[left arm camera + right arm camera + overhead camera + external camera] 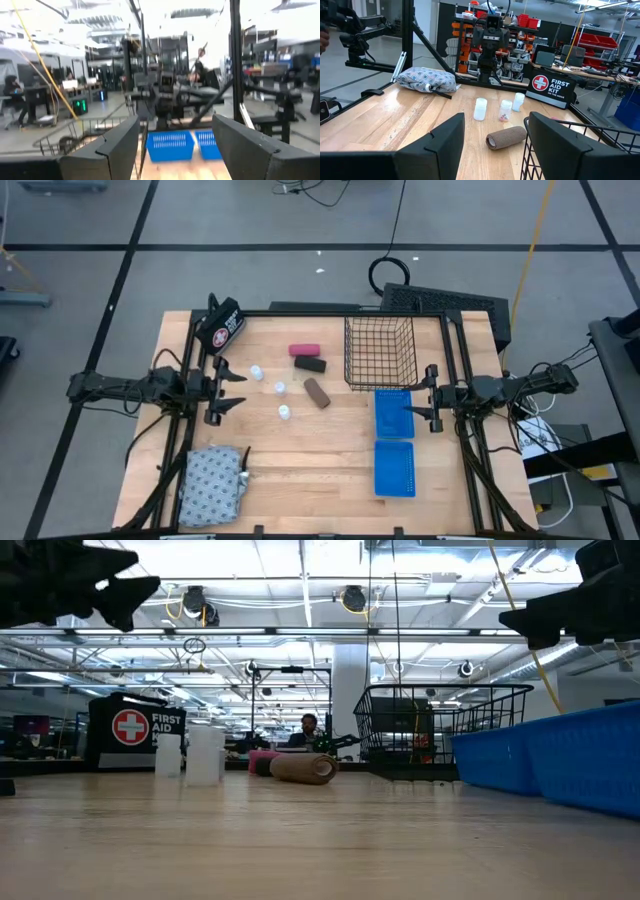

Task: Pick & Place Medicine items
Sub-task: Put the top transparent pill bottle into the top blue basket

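Left gripper (228, 388): you have it hovering above the table on the side of the three white bottles away from the wire basket (380, 352), fingers spread and holding nothing — a ready stance, since the small items lie between it and the basket.

Right gripper (425, 398): it hangs just beside the basket's near corner, over the edge of the blue trays (394, 440), fingers released and empty. Your wrist view looks between them across the table at the roll and bottles.

White bottles (272, 389): three stand upright and apart from one another, well clear of the basket on its left-arm side. Judged from that spacing, each can be taken singly without knocking a neighbour.

Pink piece (303, 350) and black piece (310, 364): they lie side by side, nearly touching, just short of the basket — the closest items to it.

Brown piece (317, 392): it lies on its side at a slant, between the bottles and the basket; being a roll, it may turn under a careless touch.

Patterned pouch (211, 485): soft and slumped at the table corner farthest from the basket, near the left arm's base.

First aid case (222, 328): it sits at the far table edge beyond the bottles, out of your working lane.

Basket: it looks empty, so I judge that nothing is placed yet and your first pick is ahead.
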You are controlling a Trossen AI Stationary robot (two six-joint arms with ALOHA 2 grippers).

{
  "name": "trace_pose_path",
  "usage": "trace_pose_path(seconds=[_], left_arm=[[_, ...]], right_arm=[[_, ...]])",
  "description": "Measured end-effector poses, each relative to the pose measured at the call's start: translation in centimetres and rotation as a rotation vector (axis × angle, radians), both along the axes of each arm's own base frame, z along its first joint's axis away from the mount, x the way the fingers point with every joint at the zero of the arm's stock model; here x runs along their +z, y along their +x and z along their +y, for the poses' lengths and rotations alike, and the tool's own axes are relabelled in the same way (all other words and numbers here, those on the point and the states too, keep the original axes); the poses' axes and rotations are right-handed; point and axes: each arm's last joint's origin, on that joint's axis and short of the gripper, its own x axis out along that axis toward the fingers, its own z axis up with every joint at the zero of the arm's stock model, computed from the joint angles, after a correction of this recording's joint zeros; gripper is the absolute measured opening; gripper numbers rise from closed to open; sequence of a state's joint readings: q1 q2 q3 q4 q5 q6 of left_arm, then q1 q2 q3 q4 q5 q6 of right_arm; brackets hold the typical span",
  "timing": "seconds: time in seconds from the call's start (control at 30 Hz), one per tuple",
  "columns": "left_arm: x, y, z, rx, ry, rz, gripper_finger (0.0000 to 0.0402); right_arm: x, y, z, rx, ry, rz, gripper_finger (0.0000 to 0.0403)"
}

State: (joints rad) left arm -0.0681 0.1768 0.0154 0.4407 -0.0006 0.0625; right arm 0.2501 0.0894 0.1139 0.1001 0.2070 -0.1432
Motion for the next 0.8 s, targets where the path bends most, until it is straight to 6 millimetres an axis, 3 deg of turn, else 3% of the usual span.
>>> trace_pose_path(seconds=[0.2, 0.33, 0.6, 0.8], left_arm=[[0.0, 0.1, 0.1, -0.015, -0.154, 0.013, 0.0255], [-0.3, 0.3, 0.5, 0.096, -0.327, 0.039, 0.0255], [-2.0, 1.3, 1.0, 0.349, -0.282, 0.381, 0.0255], [-4.2, 1.6, 1.2, 0.473, -0.366, 0.574, 0.0255]], right_arm=[[0.0, 0.0, 0.0, 0.0, 0.0, 0.0, 0.021], [0.0, 0.0, 0.0, 0.0, 0.0, 0.0, 0.021], [0.0, 0.0, 0.0, 0.0, 0.0, -0.001, 0.021], [0.0, 0.0, 0.0, 0.0, 0.0, 0.0, 0.021]])
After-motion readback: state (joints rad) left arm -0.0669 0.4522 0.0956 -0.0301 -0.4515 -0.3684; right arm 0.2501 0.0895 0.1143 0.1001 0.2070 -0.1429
